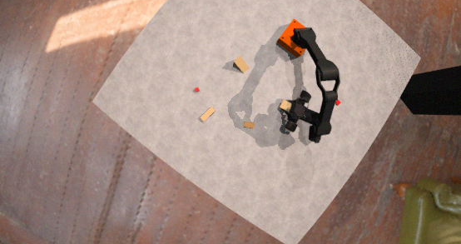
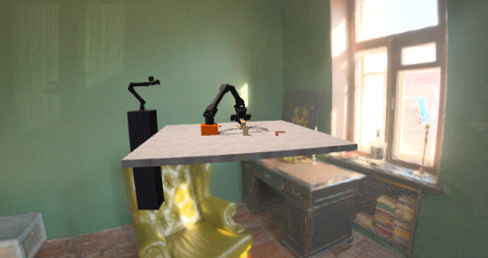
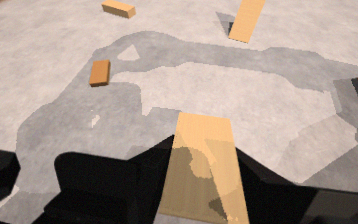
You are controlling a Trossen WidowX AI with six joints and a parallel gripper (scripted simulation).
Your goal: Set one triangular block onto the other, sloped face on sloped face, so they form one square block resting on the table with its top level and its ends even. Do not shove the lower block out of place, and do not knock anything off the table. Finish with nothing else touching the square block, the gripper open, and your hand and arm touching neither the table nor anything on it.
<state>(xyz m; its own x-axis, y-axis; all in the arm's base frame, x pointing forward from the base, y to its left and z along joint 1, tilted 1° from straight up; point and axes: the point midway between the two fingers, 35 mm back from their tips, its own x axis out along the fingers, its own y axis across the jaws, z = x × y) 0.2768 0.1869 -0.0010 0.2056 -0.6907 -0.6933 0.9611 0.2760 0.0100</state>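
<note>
The end effector (image 1: 286,114) pinches one wedge (image 3: 205,165) above the table (image 1: 175,34), well apart from the other wedge (image 1: 241,63); misaligned slopes could shove it or leave ends uneven.
</note>
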